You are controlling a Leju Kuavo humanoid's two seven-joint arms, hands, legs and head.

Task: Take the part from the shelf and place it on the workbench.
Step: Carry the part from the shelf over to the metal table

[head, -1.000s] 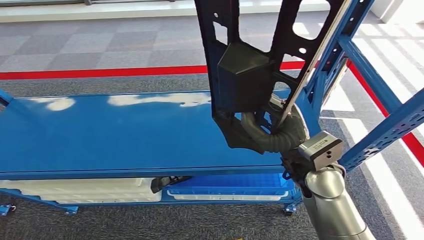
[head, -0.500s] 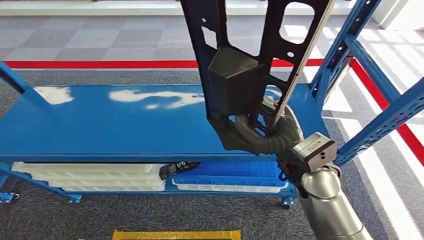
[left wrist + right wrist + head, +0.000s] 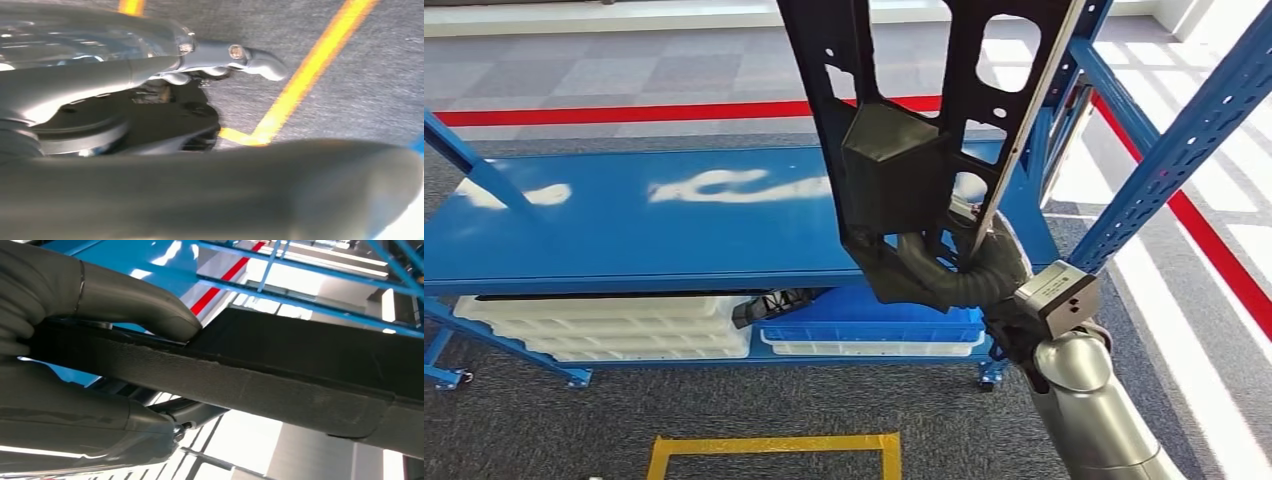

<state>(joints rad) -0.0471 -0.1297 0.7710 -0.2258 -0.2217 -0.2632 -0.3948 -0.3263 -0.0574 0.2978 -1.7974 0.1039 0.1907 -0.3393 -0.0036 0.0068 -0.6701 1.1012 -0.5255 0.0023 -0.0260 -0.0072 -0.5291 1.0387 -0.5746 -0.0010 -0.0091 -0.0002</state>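
I hold the long black perforated plastic frame part [image 3: 904, 150] in my right hand [image 3: 964, 265], fingers wrapped tight around its lower end. Its long axis stands nearly upright, leaning a little, so the bulk rises above my hand and in front of the glossy blue metal shelf surface [image 3: 644, 215] (touching nothing there, I judge). My right arm is bent up from below, wrist beneath the part. My left hand [image 3: 235, 60] hangs over grey carpet with 1 yellow tape corner; I cannot tell its state.
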